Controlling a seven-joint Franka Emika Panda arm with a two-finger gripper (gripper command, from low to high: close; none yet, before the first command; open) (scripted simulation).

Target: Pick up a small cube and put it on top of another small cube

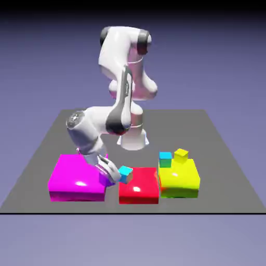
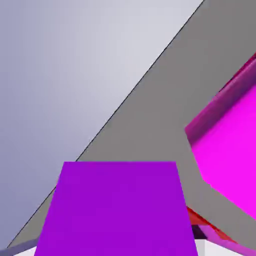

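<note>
Carrying step, judged from the pose. The white Franka arm bends low over the bench (image 1: 223,156), its gripper (image 1: 108,174) tilted at the gap between the magenta flat block (image 1: 72,179) and the red flat block (image 1: 139,186). In the hand view the small purple cube (image 2: 117,210) fills the lower middle, large and close. The finger tips themselves are hidden behind it, so the fingers read as clamped on its sides, though this is inferred from its position rather than seen. In the exterior view only a purple sliver at the gripper's lower edge marks the cube, and whether it is clear of the bench cannot be told.

A small light-blue cube (image 1: 125,174) sits just beside the gripper, at its 3 o'clock, on the near corner of the red block. It is the closest candidate base.

Next move, as a judgement: raise the purple cube above a chosen small cube, level the tilted wrist, centre it, lower until the faces meet, then release. The tilt makes a square landing the hard part, and the nearby light-blue cube could be knocked.

Count: three flat blocks (magenta, red, yellow (image 1: 182,179)); four small cubes (purple, two light-blue, one yellow (image 1: 181,154)). The second light-blue cube (image 1: 165,159) and the yellow one stand side by side on the yellow block, at 3 o'clock from the gripper.
</note>
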